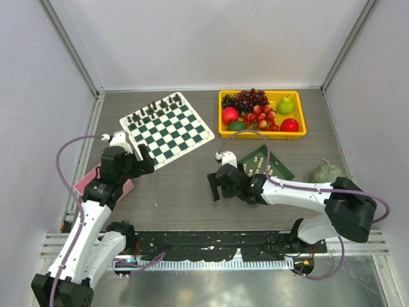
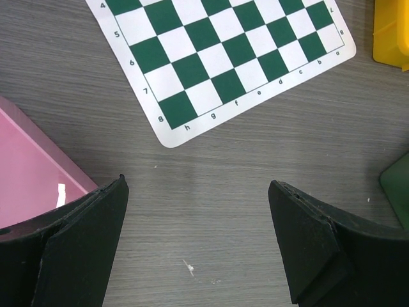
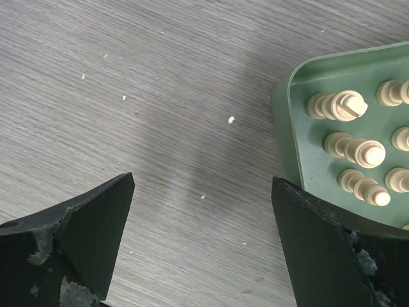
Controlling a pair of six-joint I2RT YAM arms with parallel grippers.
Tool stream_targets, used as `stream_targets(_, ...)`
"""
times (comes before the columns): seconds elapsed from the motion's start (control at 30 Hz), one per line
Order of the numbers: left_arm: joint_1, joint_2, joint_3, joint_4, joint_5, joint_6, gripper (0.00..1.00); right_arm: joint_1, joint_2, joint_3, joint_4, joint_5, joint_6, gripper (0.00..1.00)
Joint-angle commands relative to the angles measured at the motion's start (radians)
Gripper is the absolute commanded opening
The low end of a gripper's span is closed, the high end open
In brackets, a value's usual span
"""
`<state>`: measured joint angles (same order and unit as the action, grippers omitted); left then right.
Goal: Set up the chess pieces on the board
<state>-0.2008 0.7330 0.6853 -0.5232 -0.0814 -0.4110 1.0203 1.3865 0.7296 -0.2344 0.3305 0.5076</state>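
At far left, a pink box (image 1: 89, 182) sits partly hidden under the left arm. The left gripper (image 2: 198, 182) hangs with its 2 fingers spread wide over bare tabletop, just short of the near corner of the board (image 1: 167, 128) and gripping nothing. The board lies at an angle, with small dark pieces (image 1: 160, 104) ranked along its far edge, too tiny to count. Right of centre, the right gripper (image 3: 203, 179) is likewise spread and unloaded beside the corner of the green tray (image 3: 287, 109). The chess pieces (image 3: 337, 106) stand there in rows, several cut off at the wrist view's edge and others covered by the arm from above. Behind sits a yellow bin (image 1: 262, 133) of fruit. A round green fruit (image 1: 327, 173) lies at far right.
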Motion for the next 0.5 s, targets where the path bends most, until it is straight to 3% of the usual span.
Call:
stream_targets(0.0, 0.004, 0.011, -0.009, 0.069, 0.038, 0.018, 0.99, -0.022, -0.026, -0.013, 0.012, 0.005, -0.032, 0.96)
stream_targets(0.3, 0.003, 0.186, 0.051, 0.187, 0.135, 0.052, 0.99, -0.043, -0.053, -0.021, 0.012, -0.013, -0.044, 0.96)
stream_targets(0.47, -0.037, 0.347, 0.121, 0.192, 0.091, 0.078, 0.99, -0.045, -0.076, 0.004, 0.006, -0.036, -0.041, 0.96)
